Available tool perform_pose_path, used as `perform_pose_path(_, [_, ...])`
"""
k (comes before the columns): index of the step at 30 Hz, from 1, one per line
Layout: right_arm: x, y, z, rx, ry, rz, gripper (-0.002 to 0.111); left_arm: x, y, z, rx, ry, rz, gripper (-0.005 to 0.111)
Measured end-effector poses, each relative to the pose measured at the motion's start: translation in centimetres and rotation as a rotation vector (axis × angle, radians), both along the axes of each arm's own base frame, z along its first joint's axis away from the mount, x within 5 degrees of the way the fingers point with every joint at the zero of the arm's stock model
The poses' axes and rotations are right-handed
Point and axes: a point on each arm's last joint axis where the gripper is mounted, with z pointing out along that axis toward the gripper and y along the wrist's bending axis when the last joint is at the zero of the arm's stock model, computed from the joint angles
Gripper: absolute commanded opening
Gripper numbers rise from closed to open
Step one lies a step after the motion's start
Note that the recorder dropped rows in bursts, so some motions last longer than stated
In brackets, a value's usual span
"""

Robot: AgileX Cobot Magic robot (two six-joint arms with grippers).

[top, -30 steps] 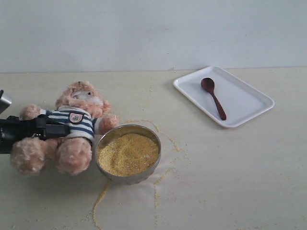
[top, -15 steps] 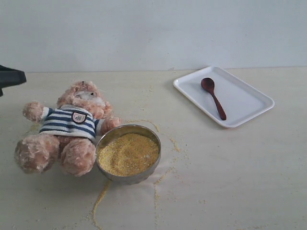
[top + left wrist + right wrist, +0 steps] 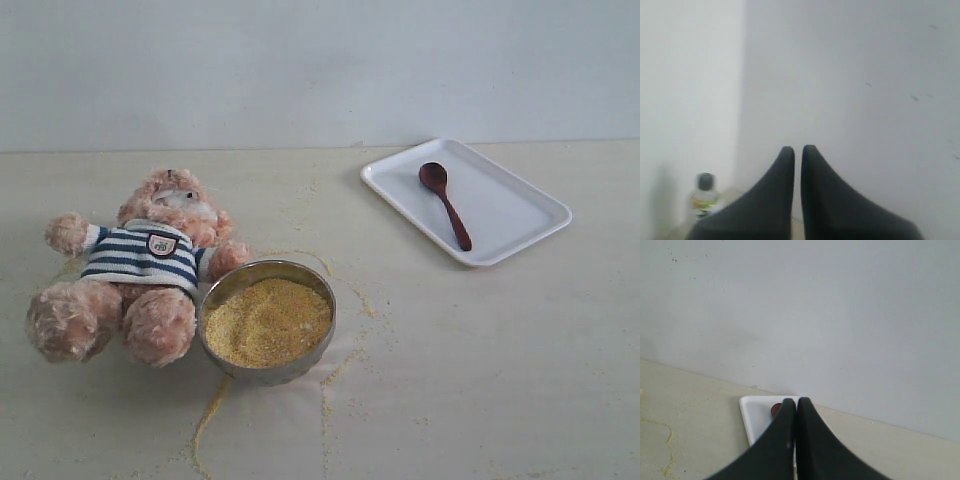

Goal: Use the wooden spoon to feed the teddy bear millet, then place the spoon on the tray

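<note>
Taking in a broad pale cream surface, running back to a plain white wall and carrying thin trails of loose grain around its middle.

Finding a fluffy light-brown teddy bear in a navy-and-white striped shirt at about 8 o'clock from the centre of the exterior view, slumping backward with both legs pointing toward 6 o'clock.

Noting a flat white rectangular tray with rounded corners and a low rim at 2 o'clock, lying skewed and well apart from the bear.

Spotting a round shiny metal bowl at 7 o'clock, sitting just beside the bear's nearer leg, at the bear's 4 o'clock.

Seeing fine golden-yellow millet heaping up inside that bowl, nearly to the rim.

Locating the slim dark reddish-brown wooden spoon lying flat inside the tray, aiming its small oval bowl toward 11 o'clock and its long handle toward 5 o'clock.

Checking the black left gripper: pressing its two fingers together on nothing, facing white wall, with a small clear bottle standing beyond.

Checking the black right gripper: likewise closing on nothing, pointing toward the tray, with a red bit of the spoon peeking out beside the fingertips.
</note>
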Motion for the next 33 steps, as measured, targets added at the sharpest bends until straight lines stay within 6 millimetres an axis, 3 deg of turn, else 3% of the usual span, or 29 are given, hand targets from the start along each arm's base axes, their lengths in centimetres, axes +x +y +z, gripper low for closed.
perform_pose_path(1, [0.0, 0.0, 0.0, 0.000, 0.000, 0.000, 0.000, -1.6, 0.6, 0.4, -0.007, -0.022, 0.120, 0.005])
perform_pose_path(3, [0.0, 0.0, 0.0, 0.000, 0.000, 0.000, 0.000, -2.8, 0.5, 0.8, 0.007, -0.038, 0.169, 0.005])
perform_pose_path(8, [0.0, 0.0, 0.0, 0.000, 0.000, 0.000, 0.000, -4.3, -2.8, 2.5, 0.350, -0.058, -0.047, 0.005])
perform_pose_path(13, [0.0, 0.0, 0.0, 0.000, 0.000, 0.000, 0.000, -7.8, -4.7, 3.8, 0.587, -0.158, -0.145, 0.005])
perform_pose_path(17, [0.0, 0.0, 0.0, 0.000, 0.000, 0.000, 0.000, -10.5, -5.7, 4.2, 0.634, -0.250, -0.201, 0.005])
perform_pose_path(23, [0.0, 0.0, 0.0, 0.000, 0.000, 0.000, 0.000, -13.2, -6.8, 4.2, 0.662, -0.340, -0.291, 0.005])
perform_pose_path(33, [0.0, 0.0, 0.0, 0.000, 0.000, 0.000, 0.000, -14.8, -6.6, 4.3, 0.652, -0.389, -0.249, 0.005])
